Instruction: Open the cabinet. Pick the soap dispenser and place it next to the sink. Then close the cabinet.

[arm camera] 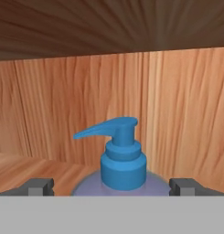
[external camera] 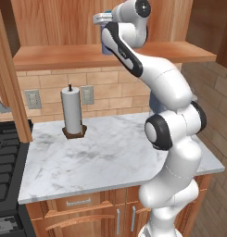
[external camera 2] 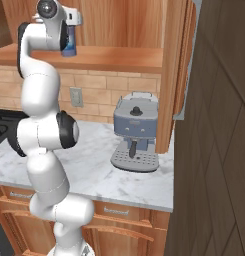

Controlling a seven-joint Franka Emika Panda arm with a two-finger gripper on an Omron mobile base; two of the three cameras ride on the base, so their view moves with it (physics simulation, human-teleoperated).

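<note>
Cabinet (external camera: 110, 56) open, its wooden shelf floor bare to both base cameras, right door (external camera 2: 174, 75) swung out edge-on beside the coffee machine (external camera 2: 135, 132). Soap dispenser (arm camera: 122, 157) standing upright on that shelf floor, near the front edge, lavender body with blue pump top, spout pointing left in the hand view. Wood-grain back wall of the cabinet close behind it.

Gripper (arm camera: 111, 187) reached up into the cabinet at shelf height, jaws spread wide, one dark tip on each side of the bottle's shoulders, a gap between each tip and the bottle, nothing pinched. From the left base view, only a sliver of the bottle (external camera: 106, 48) visible behind the white forearm; from the right base view, its lower blue-labelled part (external camera 2: 69, 44) seen just beside the wrist.

Below, on the marble bench (external camera: 110, 157): paper towel roll (external camera: 72, 112) upright on its brown base, toward the back wall and well to the left of the arm; coffee machine on the right side of the bench, under the open door. Black stove (external camera: 6, 157) touching the bench's left end.
</note>
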